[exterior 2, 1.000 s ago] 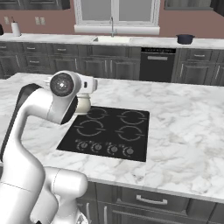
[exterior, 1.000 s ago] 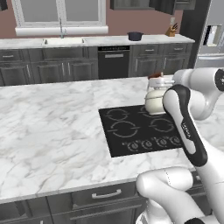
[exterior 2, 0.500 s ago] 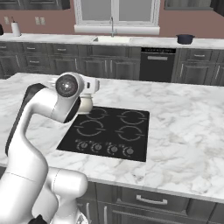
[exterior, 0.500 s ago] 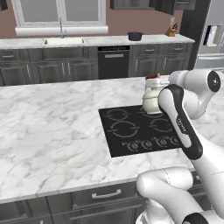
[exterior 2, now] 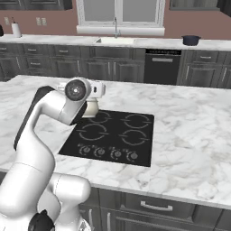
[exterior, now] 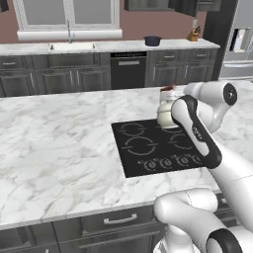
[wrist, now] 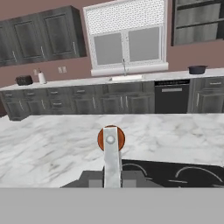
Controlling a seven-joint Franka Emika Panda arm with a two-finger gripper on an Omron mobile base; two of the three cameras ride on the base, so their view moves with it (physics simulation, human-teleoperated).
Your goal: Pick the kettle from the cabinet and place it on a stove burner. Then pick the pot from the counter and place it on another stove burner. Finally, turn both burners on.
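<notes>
Kettle (exterior: 167, 109) lower, in pincer (wrist: 112, 178), over cooktop (exterior: 148, 148)

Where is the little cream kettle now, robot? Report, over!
Gripper shut on cream-white kettle, at the black cooktop's far corner. Dark pot waits on the back counter. Nothing in the way.

Reddish-brown wall (wrist: 78, 57), white window (wrist: 126, 37), dark cabinets (wrist: 48, 37)

island counter (exterior: 59, 148) | black cooktop (exterior: 148, 148) inset | far counter (exterior: 173, 45): pot (exterior: 152, 40)
</notes>
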